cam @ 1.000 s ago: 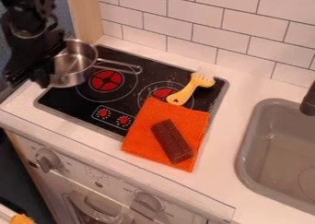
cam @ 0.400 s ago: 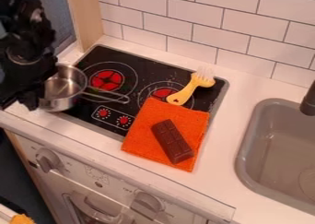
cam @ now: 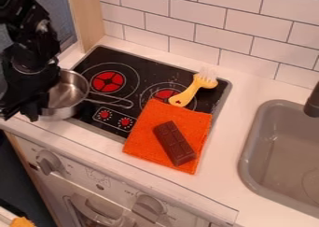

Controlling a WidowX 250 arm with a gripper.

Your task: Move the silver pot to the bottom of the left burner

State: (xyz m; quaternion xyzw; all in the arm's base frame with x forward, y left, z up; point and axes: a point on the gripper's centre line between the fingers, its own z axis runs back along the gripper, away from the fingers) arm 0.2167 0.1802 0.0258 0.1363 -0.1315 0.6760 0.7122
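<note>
The black gripper point(cam: 25, 107) hangs at the left, over the stove's front-left corner, and overlaps the left side of the silver pot point(cam: 70, 97). The pot stands upright at the left front of the stovetop, its left wall partly hidden behind the gripper. Its wire handle points right, passing below the left burner point(cam: 107, 81) and above the two red knobs. The burner's red centre is uncovered, to the upper right of the pot.
An orange cloth point(cam: 145, 128) with a chocolate bar point(cam: 174, 143) on it covers the stove's right front. A yellow brush point(cam: 185, 95) lies across the right burner point(cam: 166, 95). Farther right is a grey sink point(cam: 249, 163); a tiled wall stands behind.
The gripper and the pot have moved together toward the counter's front and slightly left. The pot's handle has shifted from over the left burner to below it.
</note>
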